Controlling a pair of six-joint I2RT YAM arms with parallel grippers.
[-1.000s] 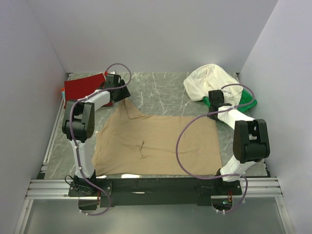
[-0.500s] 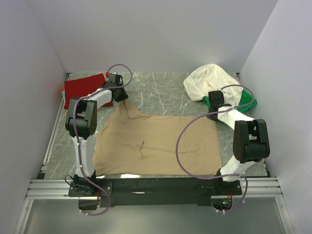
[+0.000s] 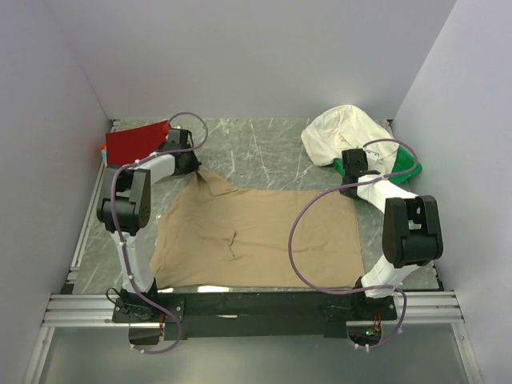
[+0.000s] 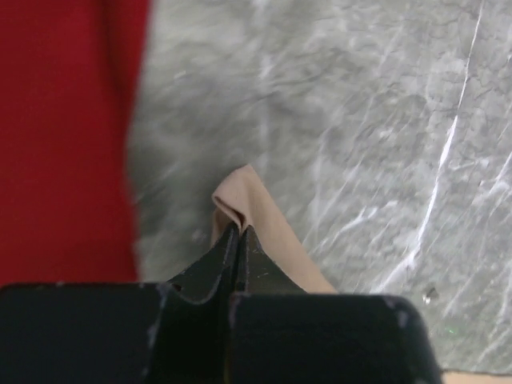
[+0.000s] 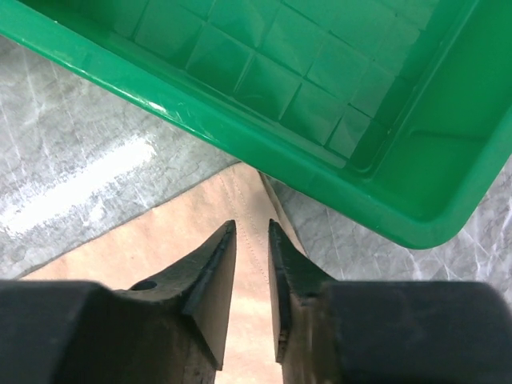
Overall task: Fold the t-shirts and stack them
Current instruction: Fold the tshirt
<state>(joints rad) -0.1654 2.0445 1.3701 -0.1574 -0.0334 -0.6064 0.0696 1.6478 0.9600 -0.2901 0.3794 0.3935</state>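
1. The tan t-shirt (image 3: 256, 232) lies flat on the counter (image 3: 264, 152).
2. The left tool (image 4: 238, 234) pinches the tan t-shirt's far-left corner, jaws pressed together.
3. The right tool (image 5: 252, 230), slightly spread, stands over the tan t-shirt's far-right corner.

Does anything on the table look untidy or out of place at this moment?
Yes. The cream shirt lies crumpled in a heap at the far right, partly over the green tray, not flat like the tan shirt. The tan shirt also has a small crease near its middle.
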